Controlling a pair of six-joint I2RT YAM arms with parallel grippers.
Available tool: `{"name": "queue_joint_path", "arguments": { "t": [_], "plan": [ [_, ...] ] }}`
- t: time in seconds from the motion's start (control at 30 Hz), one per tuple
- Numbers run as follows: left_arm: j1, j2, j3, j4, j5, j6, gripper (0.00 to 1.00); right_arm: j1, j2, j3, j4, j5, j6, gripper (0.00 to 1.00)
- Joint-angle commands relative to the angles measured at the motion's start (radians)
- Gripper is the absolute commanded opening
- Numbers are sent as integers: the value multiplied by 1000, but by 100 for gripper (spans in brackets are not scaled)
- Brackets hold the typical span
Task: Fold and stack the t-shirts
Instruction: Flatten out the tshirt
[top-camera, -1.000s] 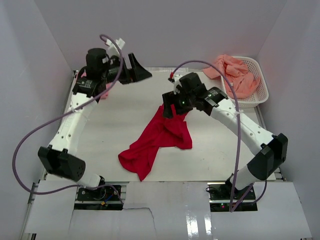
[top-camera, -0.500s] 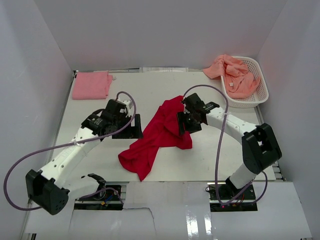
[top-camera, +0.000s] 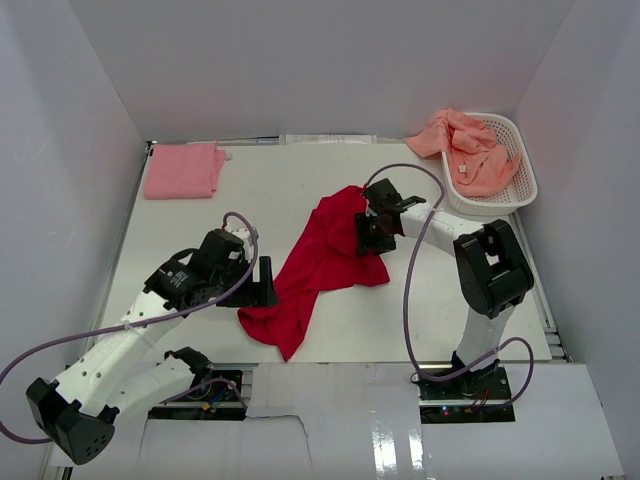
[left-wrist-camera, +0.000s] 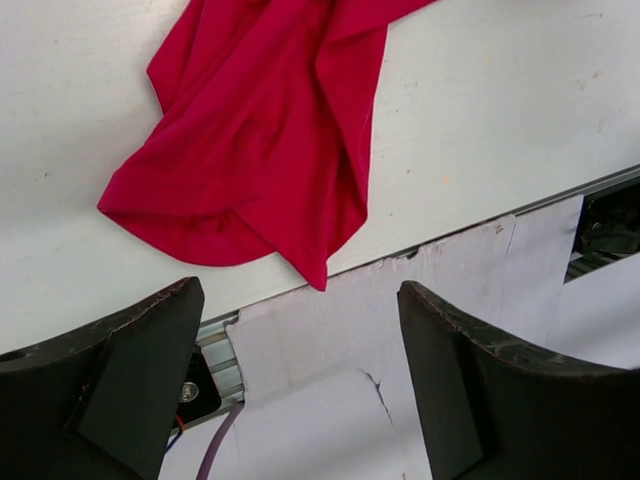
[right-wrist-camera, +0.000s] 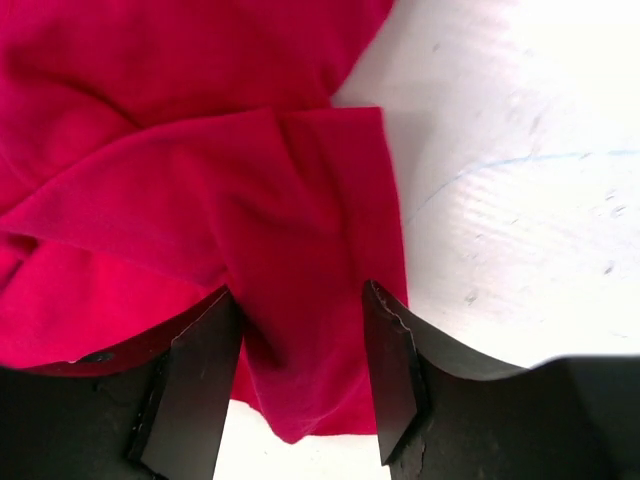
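The red shirt (top-camera: 325, 260) lies crumpled in the middle of the counter (top-camera: 300, 190). The right hand (right-wrist-camera: 298, 300) straddles its right edge, fingers apart, not clenched. The left hand (left-wrist-camera: 298, 300) hovers released near the shirt's near-left corner, holding nothing.

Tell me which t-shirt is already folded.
The light pink t-shirt in the far left corner: a flat, neat rectangle. The red t-shirt lies crumpled mid-table; the salmon t-shirts are heaped in the basket.

White latticed basket (top-camera: 522, 186) (far right) on table (top-camera: 280, 190).
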Motion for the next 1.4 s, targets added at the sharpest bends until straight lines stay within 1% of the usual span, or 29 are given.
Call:
{"name": "queue_joint_path", "arguments": {
  "t": [0.0,0.13,0.2,0.27,0.37,0.4,0.47,0.5,0.57,0.6,0.63,0.7,0.73,0.77,0.93,1.2,1.37],
  "plan": [
    [-10,-20,-4,-23,-13,-7,90,-15,-28,41,58,-32,1,56],
    [-16,9,-3,-19,-8,-5,90,-31,-72,47,63,-99,6,57],
    [-24,32,-3,-8,-13,4,90,-49,-78,64,61,-108,6,58],
    [-44,57,-9,-2,-21,5,90,-70,-66,87,58,-109,1,58],
    [-110,98,-13,15,-41,-1,89,-97,-37,108,57,-118,-9,58],
    [-156,112,-12,18,-59,-8,88,-103,-20,125,57,-122,-15,58],
    [-213,147,-7,17,-85,-19,87,-118,0,143,57,-125,-18,58],
    [-278,183,5,11,-132,-34,86,-123,12,166,57,-125,-25,58],
    [-346,227,23,-2,-169,-57,85,-140,52,194,57,-128,-32,57],
    [-416,249,49,-17,-191,-68,85,-144,67,209,57,-133,-37,57],
    [-449,293,60,-26,-243,-91,85,-149,95,237,55,-147,-43,56],
    [-519,333,86,-55,-280,-107,85,-155,118,257,55,-153,-48,56],
    [-530,365,109,-61,-294,-113,86,-157,136,271,55,-156,-49,55],
    [-549,388,126,-63,-292,-123,86,-157,155,285,55,-161,-54,51],
    [-567,407,141,-66,-297,-125,86,-157,173,269,54,-176,-57,51],
    [-572,418,137,-72,-304,-122,86,-157,110,174,81,-185,-57,52],
    [-572,408,134,-74,-300,-130,87,-157,98,162,75,-178,-63,52]
  ]
}}
